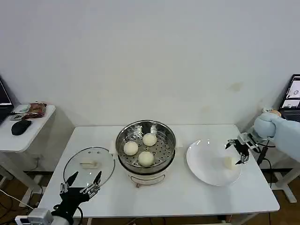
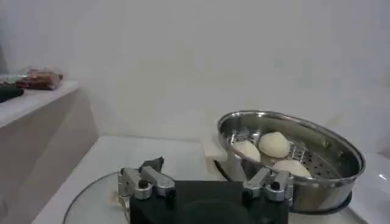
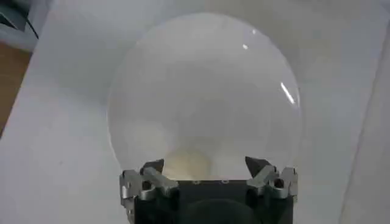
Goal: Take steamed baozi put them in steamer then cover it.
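The steel steamer (image 1: 161,151) stands mid-table on its white base and holds three steamed baozi (image 1: 131,148) (image 1: 149,139) (image 1: 146,158). Another baozi (image 1: 229,162) lies on the white plate (image 1: 206,164) to the right. My right gripper (image 1: 236,151) hovers open just over it; in the right wrist view the baozi (image 3: 187,164) sits between the spread fingers of the gripper (image 3: 204,165), apart from both. The glass cover (image 1: 89,164) lies flat left of the steamer. My left gripper (image 1: 80,183) stands open at its near edge, empty. The left wrist view shows the steamer (image 2: 329,182) and the baozi (image 2: 274,144) in it.
A white side table (image 1: 23,133) with a black mouse (image 1: 20,126) and a packet stands at the far left. A monitor (image 1: 293,93) stands at the far right. The table's front edge (image 1: 164,213) runs just past my left gripper.
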Motion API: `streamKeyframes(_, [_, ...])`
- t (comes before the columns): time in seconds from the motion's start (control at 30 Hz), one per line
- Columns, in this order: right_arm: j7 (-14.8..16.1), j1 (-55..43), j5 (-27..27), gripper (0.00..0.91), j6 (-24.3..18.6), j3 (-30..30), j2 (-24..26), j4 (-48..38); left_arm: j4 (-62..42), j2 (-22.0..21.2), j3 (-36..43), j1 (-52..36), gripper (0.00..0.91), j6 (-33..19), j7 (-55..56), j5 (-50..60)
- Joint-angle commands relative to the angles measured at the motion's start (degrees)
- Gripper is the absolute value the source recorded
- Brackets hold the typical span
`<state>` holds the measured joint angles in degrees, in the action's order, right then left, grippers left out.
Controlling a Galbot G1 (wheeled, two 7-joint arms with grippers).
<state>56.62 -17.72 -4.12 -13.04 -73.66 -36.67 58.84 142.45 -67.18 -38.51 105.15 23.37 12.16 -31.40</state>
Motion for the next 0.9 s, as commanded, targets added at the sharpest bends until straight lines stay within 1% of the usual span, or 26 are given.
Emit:
streamKeyframes(0.03, [0.87,4.25,1.74,0.907,-0.67,3.51,-1.51,-4.76,0.01,-0.02,-0.01,-0.07,0.907,0.05,0.04,0.0])
streamKeyframes(0.2, [1.07,5.0,2.29,0.907,-0.72,4.18,-2.28,-5.92,0.13,-0.02,0.09,-0.18,0.907,0.05,0.08,0.0])
streamKeyframes(0.33, [0.8,6.23,3.33,0.907,-0.69,5.62,-3.14,-7.41,0.15,-0.04,0.01,-0.08,0.907,0.06,0.05,-0.01])
streamKeyframes(0.73, [0.66,8.64,4.12,0.907,0.08,9.13,-5.03,-9.52,0.55,-0.05,-0.12,0.28,0.907,0.07,0.06,0.01])
streamKeyframes(0.87, [0.73,9.01,4.21,0.877,0.17,9.45,-5.17,-9.78,0.54,-0.17,-0.05,0.32,0.907,0.06,0.02,0.02])
streamKeyframes(0.9, [0.64,9.24,4.19,0.856,0.17,9.78,-5.29,-9.95,0.53,-0.16,-0.05,0.3,0.907,0.06,0.01,0.02])
